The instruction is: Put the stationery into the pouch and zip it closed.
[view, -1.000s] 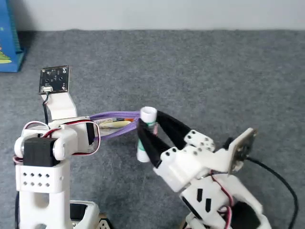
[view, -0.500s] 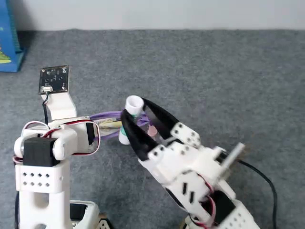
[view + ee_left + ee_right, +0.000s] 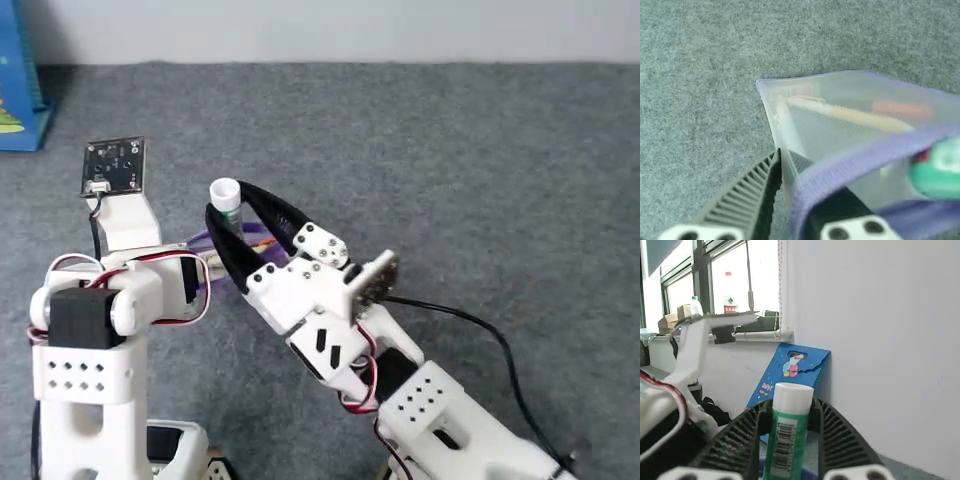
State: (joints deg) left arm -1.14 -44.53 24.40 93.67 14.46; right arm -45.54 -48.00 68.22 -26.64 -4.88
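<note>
A translucent pouch (image 3: 850,125) with a purple zip edge (image 3: 865,160) holds a pencil (image 3: 845,114) and an orange item (image 3: 900,108). My left gripper (image 3: 785,175) is shut on the pouch's wall near one corner. In the high view the pouch (image 3: 200,243) pokes out beside the left arm (image 3: 120,290). My right gripper (image 3: 226,200) is shut on a glue stick (image 3: 224,195) with a white cap and green body, held upright over the pouch. The glue stick's green end (image 3: 937,172) shows at the pouch's mouth. It sits between the right gripper's (image 3: 788,412) black fingers (image 3: 840,440).
Grey carpet-like cloth (image 3: 470,160) covers the table, with open room to the right and back. A blue box (image 3: 18,90) stands at the far left edge. The two arms are close together at the front.
My right gripper has carried the glue stick leftward, from the pouch's right end to above the pouch beside the left arm. The left arm has stayed put.
</note>
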